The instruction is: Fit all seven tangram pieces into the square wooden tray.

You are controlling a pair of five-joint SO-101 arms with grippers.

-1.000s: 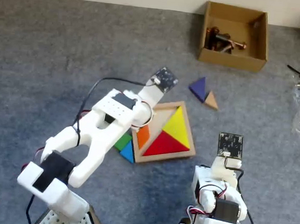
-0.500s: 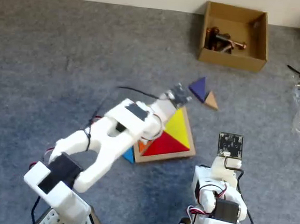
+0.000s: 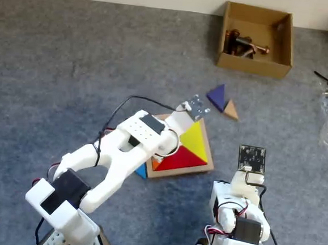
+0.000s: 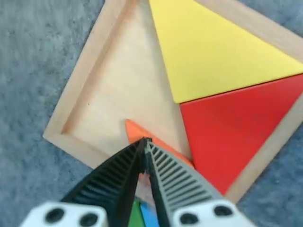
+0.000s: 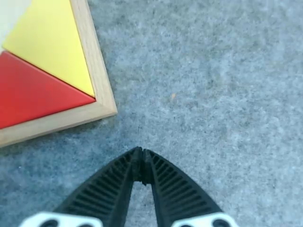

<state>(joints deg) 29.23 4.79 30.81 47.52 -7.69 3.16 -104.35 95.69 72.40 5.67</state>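
The square wooden tray [image 3: 208, 142] lies mid-table with a yellow triangle [image 3: 194, 137] and a red triangle [image 3: 182, 157] seated in it. An orange piece [image 3: 155, 163] peeks out by the tray's near-left side. My left arm [image 3: 131, 145] stretches over the tray. My left gripper [image 4: 143, 142] is shut, its tips resting at the orange piece [image 4: 134, 129] on the tray's bare floor [image 4: 120, 85]. Green [image 4: 137, 215] and blue [image 4: 148, 216] pieces show behind the fingers. A dark blue triangle [image 3: 216, 96] and a tan triangle [image 3: 231, 109] lie beyond the tray. My right gripper [image 5: 141, 154] is shut over carpet, near the tray's corner [image 5: 103, 103].
A cardboard box [image 3: 254, 62] with metal parts stands at the back right. A blue piece [image 3: 141, 170] lies on the carpet by the tray's near-left side. Cables and a clear bag sit at the right edge. Open grey carpet spreads to the left and far left.
My left arm has moved slightly nearer over the tray, and now hides the green piece in the high view. The right arm has kept still.
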